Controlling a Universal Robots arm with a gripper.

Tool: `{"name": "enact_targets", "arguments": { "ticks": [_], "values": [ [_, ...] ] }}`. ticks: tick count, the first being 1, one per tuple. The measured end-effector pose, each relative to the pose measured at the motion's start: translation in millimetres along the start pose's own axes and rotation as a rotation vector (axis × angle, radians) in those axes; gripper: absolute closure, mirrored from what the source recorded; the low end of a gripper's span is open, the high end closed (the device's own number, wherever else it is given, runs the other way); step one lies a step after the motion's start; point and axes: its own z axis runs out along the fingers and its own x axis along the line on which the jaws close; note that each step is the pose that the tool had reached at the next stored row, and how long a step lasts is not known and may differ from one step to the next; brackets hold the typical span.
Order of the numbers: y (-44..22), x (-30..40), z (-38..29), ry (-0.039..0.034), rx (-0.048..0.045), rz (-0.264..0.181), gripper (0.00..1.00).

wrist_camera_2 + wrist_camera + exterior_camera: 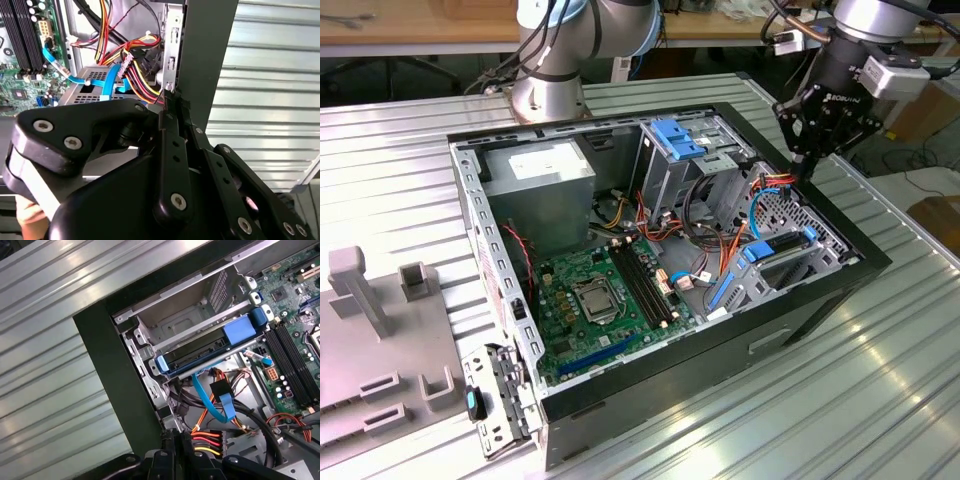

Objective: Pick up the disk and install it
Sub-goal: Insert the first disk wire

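Exterior view high over open case; both wrist views close above cables.

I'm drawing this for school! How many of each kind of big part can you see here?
Computer case: 1
Motherboard: 1
Power supply: 1
Disk in blue carrier: 1
Gripper: 1
Total: 5

1 open computer case sits mid-frame on the ribbed metal table; its green motherboard lies lower centre, a grey plastic fixture at the exterior view's left.
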Motion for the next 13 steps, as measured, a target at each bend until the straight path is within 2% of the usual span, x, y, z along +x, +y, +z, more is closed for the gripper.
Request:
{"name": "enact_targets", "arguments": {
  "ticks": [4, 13],
  "values": [
    [0.0, -0.1, 0.3, -0.0029, -0.0058, 0.05, 0.83],
    [-0.1, -0.1, 0.9, -0.0113, -0.022, 0.193, 0.83]
  ]
}}
